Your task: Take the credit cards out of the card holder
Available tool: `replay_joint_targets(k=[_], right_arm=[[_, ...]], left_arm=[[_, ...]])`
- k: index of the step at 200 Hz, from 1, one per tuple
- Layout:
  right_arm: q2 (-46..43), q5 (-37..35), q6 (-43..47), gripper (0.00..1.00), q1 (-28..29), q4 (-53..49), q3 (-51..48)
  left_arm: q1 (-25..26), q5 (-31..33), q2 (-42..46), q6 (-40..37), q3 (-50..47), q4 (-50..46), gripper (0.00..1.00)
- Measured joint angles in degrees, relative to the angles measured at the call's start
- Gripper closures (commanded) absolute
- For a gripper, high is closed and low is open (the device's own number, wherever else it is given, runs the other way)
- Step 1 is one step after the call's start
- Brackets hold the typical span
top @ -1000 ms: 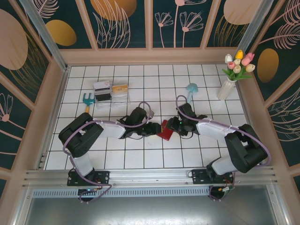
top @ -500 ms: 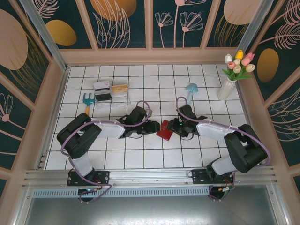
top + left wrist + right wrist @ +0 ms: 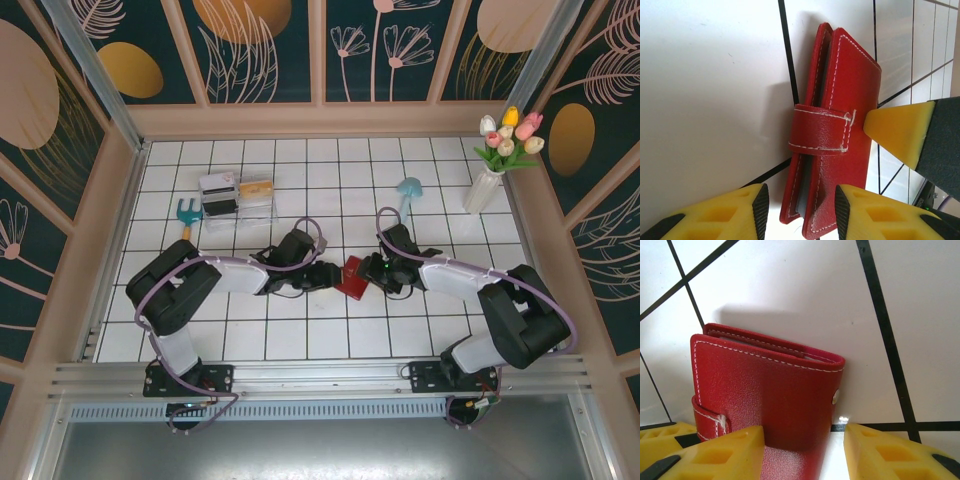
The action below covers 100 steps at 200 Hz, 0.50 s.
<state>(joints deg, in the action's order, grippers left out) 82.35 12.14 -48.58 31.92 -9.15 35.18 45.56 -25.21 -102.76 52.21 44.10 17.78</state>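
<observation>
Between the yellow fingers [image 3: 715, 215] of my left pincer [image 3: 800, 212] sits one end of the red card holder [image 3: 850, 85]. The jaws stand partly apart: one finger meets the holder's stitched edge, while the other has a sliver of white tile showing before the leather, so I straddle it and do not clamp it. The holder is folded shut, its snap tab [image 3: 820, 130] strapped across the fold, with a thin pale grey-blue lining showing between the covers.

One yellow fingertip [image 3: 897, 130] of my right pincer [image 3: 802, 440] comes in from the other side and touches the holder's face just beside the tab. From my right wrist, that pincer is also partly open around the holder [image 3: 765, 390], with the leather against one finger and a bright gap before the other.

From above, the left pincer [image 3: 328, 274] and the right pincer [image 3: 368, 268] face each other across the holder [image 3: 352, 280]. It sits near the middle of the tiled table [image 3: 330, 340], somewhat toward the near edge.

Well apart, toward the far left corner, stands a clear plastic box [image 3: 240, 197] with a toy rake [image 3: 187, 212] just beside it. A blue mushroom-shaped piece [image 3: 408, 190] and a vase of tulips [image 3: 490, 170] are toward the far right corner.
</observation>
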Motion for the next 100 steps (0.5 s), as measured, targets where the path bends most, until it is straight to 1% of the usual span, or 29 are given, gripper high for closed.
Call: replay_joint_targets(k=[33,73,100], right_arm=[[0.0,0.4,0.0,0.56,0.0,0.6,-0.2],[0.6,1.6,0.0,0.57,0.0,1.2,-0.2],[0.7,2.1,0.0,0.57,-0.3,1.3,-0.2]], left_arm=[[0.2,-1.5,-1.2,0.0,0.8,0.8,0.6],[0.8,-4.0,-1.9,1.3,0.0,5.9,0.64],[0.9,-4.0,-1.9,2.0,-0.9,7.8,0.71]])
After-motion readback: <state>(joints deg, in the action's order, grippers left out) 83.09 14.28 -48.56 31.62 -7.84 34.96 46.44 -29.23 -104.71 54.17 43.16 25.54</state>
